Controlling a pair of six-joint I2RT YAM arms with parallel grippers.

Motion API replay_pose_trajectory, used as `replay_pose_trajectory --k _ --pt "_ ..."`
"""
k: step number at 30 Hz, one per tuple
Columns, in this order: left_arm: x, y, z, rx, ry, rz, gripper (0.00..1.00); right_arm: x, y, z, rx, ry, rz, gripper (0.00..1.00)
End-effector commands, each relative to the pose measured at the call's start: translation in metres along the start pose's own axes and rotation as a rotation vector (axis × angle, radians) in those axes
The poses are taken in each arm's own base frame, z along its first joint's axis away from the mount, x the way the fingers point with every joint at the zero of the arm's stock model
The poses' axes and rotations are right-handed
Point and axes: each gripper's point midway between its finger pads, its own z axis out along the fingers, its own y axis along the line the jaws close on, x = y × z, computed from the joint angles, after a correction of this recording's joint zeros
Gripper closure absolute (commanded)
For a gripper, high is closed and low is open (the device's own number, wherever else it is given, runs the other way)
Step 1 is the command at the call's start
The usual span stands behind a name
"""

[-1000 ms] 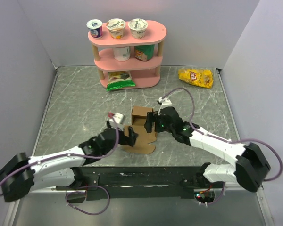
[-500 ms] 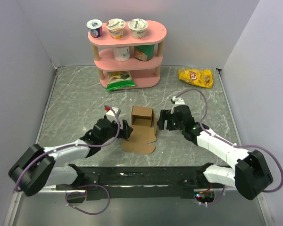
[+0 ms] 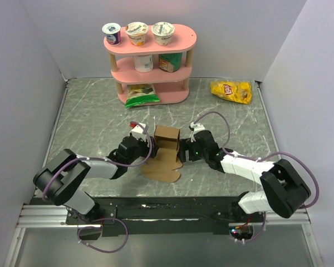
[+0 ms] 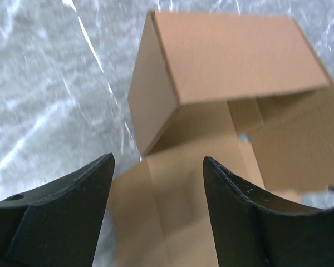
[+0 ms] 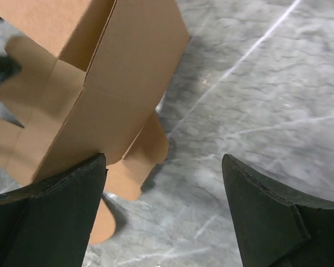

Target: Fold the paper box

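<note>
While left claw (image 3: 150, 151), right claw (image 3: 182, 151) gape, paper box (image 3: 167, 135) (half-folded) between.

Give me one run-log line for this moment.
paper box: partly folded, unheld | left gripper: open, at box's left side | right gripper: open, at box's right side

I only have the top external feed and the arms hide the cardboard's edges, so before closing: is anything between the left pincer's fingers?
Observer: No. The left wrist view shows the left pincer open, the paper box ahead of its fingertips, ungripped.
Operator: And the right one?
Observer: The right pincer is open too; its wrist view shows the box's upright wall off to one side of the gap, nothing clamped.
Operator: Is the box shut?
Observer: No. From the left wrist, one panel is folded over the top, but the near side gapes.
</note>
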Motion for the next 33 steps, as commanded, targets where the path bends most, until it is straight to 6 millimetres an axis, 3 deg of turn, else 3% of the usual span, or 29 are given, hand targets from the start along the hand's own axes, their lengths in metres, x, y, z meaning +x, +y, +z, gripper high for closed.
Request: replay_pose_trajectory --k 1,10,21,33 --pt "-0.044 -0.006 0.016 -0.001 -0.158 0.01 0.3 -0.024 0.01 0.009 -0.018 -0.082 -0.02 0.09" --pt "-0.041 0.0 0.03 -0.024 -0.181 0.033 0.47 -0.031 0.011 0.022 0.006 -0.138 -0.009 0.06" --pt "-0.031 0.0 0.037 -0.079 -0.163 0.047 0.72 -0.043 0.034 0.033 -0.029 -0.23 -0.021 0.03" --pt "-0.026 -0.008 0.037 -0.094 -0.158 0.053 0.81 -0.054 0.012 0.04 0.157 -0.325 0.068 0.04"
